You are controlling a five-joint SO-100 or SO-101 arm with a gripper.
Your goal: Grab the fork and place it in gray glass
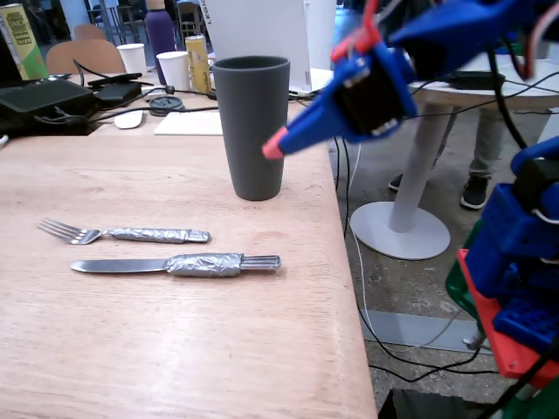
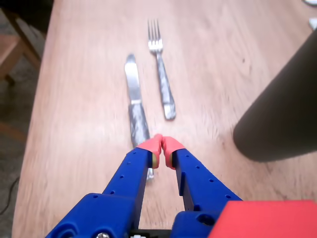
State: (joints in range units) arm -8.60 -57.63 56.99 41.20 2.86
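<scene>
gray glass point(image 2: 282, 114) cropped at frame edge, pincer point(image 2: 162, 144) closed, hiding knife point(image 2: 134, 101) handle end

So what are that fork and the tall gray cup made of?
The fork looks like shiny metal at the tines, its handle wrapped in crinkled silvery foil or tape. The gray glass is matte and opaque, with no reflections; probably plastic, though I can't be sure.

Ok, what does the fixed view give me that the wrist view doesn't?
Only the fixed view shows the gray glass's open rim and full height, the background clutter with white paper cups, and the pincer raised beside the glass. Only the wrist view shows the red fingertips touching, the pincer shut and empty over the knife's handle. Both show the fork and knife lying parallel on the table.
</scene>
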